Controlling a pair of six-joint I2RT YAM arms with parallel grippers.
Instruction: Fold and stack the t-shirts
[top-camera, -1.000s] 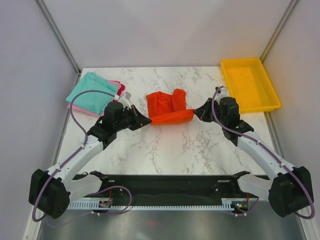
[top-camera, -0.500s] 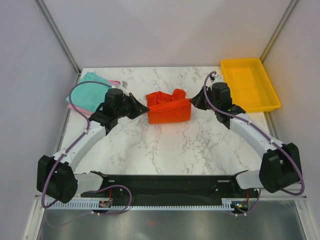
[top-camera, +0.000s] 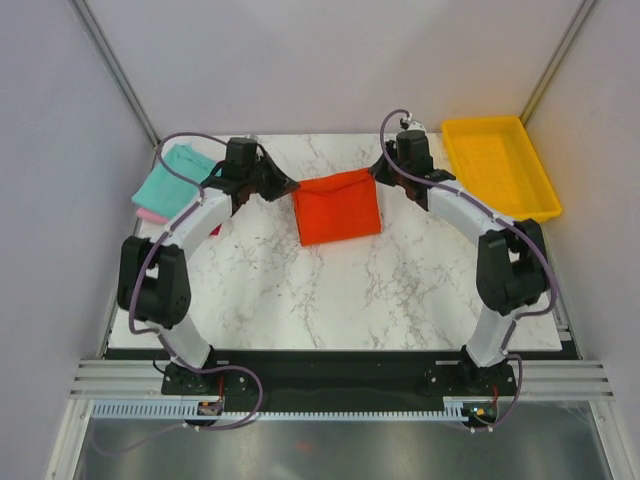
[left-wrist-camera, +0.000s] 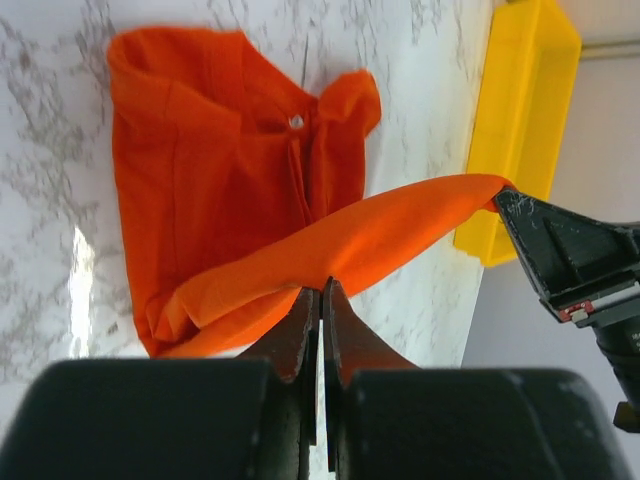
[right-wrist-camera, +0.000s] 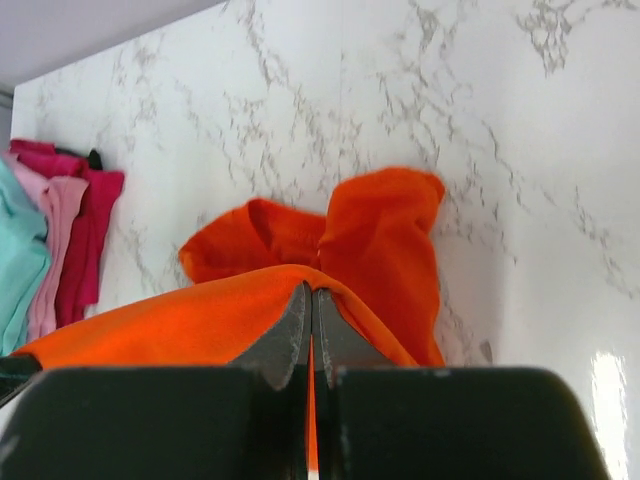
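The orange-red t-shirt (top-camera: 338, 207) lies mid-table, its lifted edge stretched between both grippers. My left gripper (top-camera: 291, 187) is shut on that edge's left corner; in the left wrist view (left-wrist-camera: 322, 285) the cloth (left-wrist-camera: 210, 170) hangs over the rest of the shirt. My right gripper (top-camera: 378, 172) is shut on the right corner, and the right wrist view (right-wrist-camera: 312, 290) shows the cloth (right-wrist-camera: 380, 230) pinched between its jaws. The teal t-shirt (top-camera: 170, 175) lies folded on the pink t-shirt (top-camera: 150, 214) at the far left; both show in the right wrist view, teal (right-wrist-camera: 20, 260) and pink (right-wrist-camera: 75, 230).
A yellow plastic tray (top-camera: 500, 165) stands at the far right of the marble table (top-camera: 330, 290), close behind my right arm. It also shows in the left wrist view (left-wrist-camera: 520, 110). Grey walls close in the left, right and back sides.
Both grippers have moved toward the far side of the table, carrying the orange shirt's edge over the rest of it. The shirt now looks like a flatter rectangle.
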